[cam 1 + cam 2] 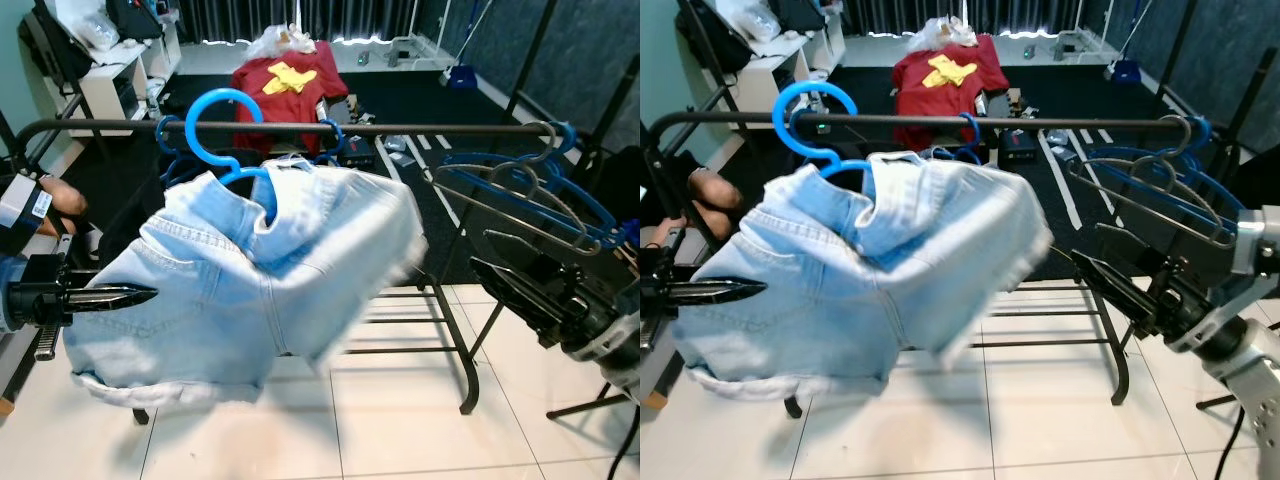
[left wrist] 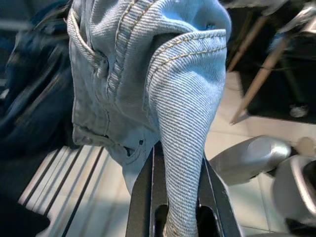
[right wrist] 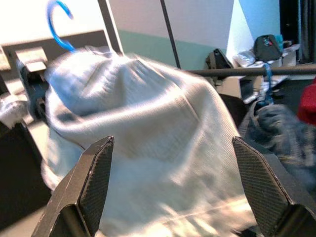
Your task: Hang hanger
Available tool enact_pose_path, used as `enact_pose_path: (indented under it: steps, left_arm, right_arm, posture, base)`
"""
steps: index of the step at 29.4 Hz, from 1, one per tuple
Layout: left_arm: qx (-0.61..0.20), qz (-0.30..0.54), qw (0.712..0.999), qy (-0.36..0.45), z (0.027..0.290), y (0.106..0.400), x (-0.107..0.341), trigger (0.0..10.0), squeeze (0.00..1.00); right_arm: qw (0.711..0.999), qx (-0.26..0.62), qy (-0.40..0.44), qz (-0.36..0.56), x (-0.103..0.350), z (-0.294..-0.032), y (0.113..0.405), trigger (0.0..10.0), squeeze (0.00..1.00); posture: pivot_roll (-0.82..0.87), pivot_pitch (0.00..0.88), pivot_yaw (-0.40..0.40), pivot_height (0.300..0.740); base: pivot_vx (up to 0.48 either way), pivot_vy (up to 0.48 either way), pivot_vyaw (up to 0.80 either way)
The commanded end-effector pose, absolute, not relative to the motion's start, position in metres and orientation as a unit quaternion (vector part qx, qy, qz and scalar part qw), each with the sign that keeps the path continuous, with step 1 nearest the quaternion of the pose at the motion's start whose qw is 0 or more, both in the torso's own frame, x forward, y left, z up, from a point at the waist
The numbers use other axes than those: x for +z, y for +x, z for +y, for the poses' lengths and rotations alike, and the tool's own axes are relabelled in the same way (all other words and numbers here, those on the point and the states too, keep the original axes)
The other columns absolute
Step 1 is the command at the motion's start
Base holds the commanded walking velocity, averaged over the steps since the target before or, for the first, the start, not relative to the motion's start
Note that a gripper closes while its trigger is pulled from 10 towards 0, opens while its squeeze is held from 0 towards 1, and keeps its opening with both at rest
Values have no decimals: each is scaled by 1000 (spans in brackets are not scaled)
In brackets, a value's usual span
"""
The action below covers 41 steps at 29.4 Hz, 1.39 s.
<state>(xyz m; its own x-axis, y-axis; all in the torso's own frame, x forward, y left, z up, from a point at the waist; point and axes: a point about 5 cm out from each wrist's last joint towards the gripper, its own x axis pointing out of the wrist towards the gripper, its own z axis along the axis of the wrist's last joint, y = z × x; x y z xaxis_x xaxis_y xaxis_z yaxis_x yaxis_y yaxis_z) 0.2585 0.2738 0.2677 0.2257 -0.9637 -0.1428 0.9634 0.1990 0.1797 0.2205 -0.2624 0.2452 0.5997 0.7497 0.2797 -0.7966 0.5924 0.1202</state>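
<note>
1. Fingers: left gripper is clamped on a fold of the denim shorts, the cloth pinched between its two black fingers in the left wrist view. Right gripper is spread wide, nothing between its pads, facing the shorts from the rail's right side.
2. Task item: blue hanger carries the shorts; its hook sits in front of the rack rail, near the rail's left end. Cannot tell if it is seated over the rail.
3. Empty hangers crowd the rail's right end.
4. Judgement: lift by the denim so the hook clears the rail, then lower it on squarely.
5. Risk: swinging cloth may twist the hook aside; steady it with the right gripper.
</note>
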Motion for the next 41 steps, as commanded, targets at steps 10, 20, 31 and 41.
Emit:
enact_pose_path:
  steps: [10, 20, 31, 41]
  left_arm:
    - [-681, -11, 724, 111, 261, 253, 287, 10000, 0]
    - [-697, -8, 708, 116, 253, 251, 292, 10000, 0]
    - [-742, -20, 658, 123, 230, 250, 303, 10000, 0]
    - [-720, -4, 679, 145, 231, 266, 292, 10000, 0]
  right_arm:
    - [905, 396, 63, -144, 279, -297, 210, 10000, 0]
    - [904, 415, 47, -94, 272, -294, 210, 10000, 0]
    - [873, 481, 68, -41, 260, -274, 218, 6902, 0]
    - [889, 449, 60, -68, 266, -279, 219, 0, 0]
  posture:
    - [-50, 52, 14, 740]
    - [-53, 54, 16, 740]
    - [-51, 53, 18, 740]
    - [-60, 56, 23, 740]
  base:
    - [0, 0, 0]
    - [0, 0, 0]
    - [0, 0, 0]
    - [0, 0, 0]
